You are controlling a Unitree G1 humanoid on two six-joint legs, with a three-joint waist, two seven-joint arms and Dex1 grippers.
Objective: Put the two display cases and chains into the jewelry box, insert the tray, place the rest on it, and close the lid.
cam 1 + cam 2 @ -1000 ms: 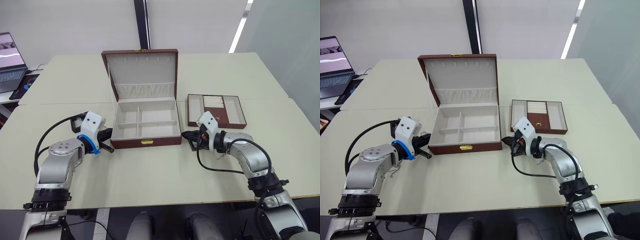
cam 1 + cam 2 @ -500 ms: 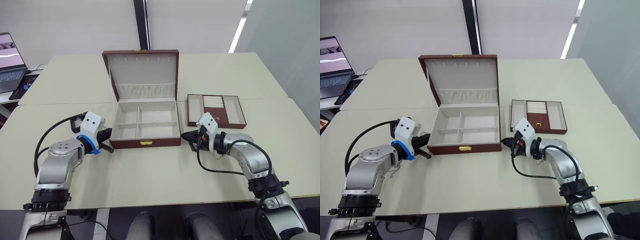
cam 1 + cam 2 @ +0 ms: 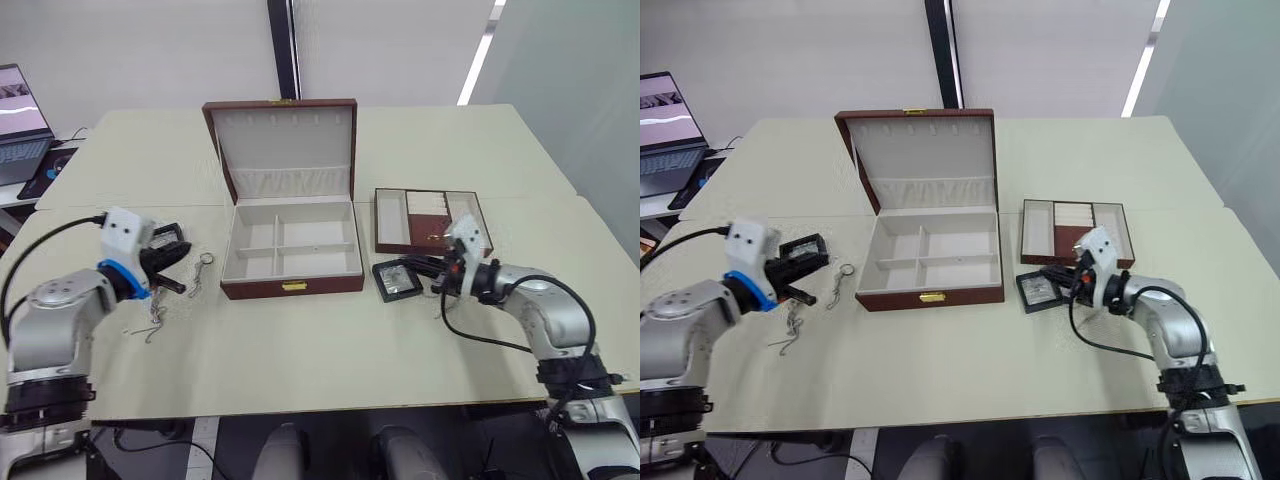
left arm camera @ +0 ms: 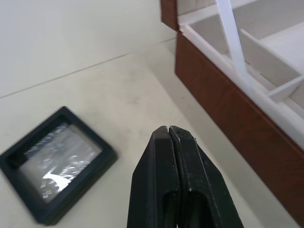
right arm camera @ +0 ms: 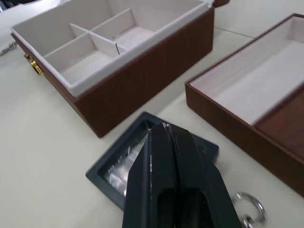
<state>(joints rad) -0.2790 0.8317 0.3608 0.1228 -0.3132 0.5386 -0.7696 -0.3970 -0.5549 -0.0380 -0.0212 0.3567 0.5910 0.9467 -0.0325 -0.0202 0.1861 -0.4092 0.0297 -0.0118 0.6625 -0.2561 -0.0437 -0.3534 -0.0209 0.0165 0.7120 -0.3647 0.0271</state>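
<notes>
At the left of the frame, your left gripper [image 4: 169, 130] has its fingers pressed together on nothing, beside one black display case [image 3: 803, 250]. Thin chains [image 3: 792, 325] lie on the table [image 3: 330, 340] nearby. In the centre the jewelry box [image 3: 290, 248] stands with its lid [image 3: 283, 148] up and its cream compartments empty. To the right, the second display case [image 3: 396, 280] lies flat before the tray [image 3: 432, 222], and your right gripper [image 5: 164, 128], fingers together, empty, hangs over it.

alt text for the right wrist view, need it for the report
The right gripper, fingers shut and holding nothing, hovers over a black display case lying flat on the table beside the open jewelry box. The brown tray sits next to it, and a small chain ring lies nearby.
</notes>
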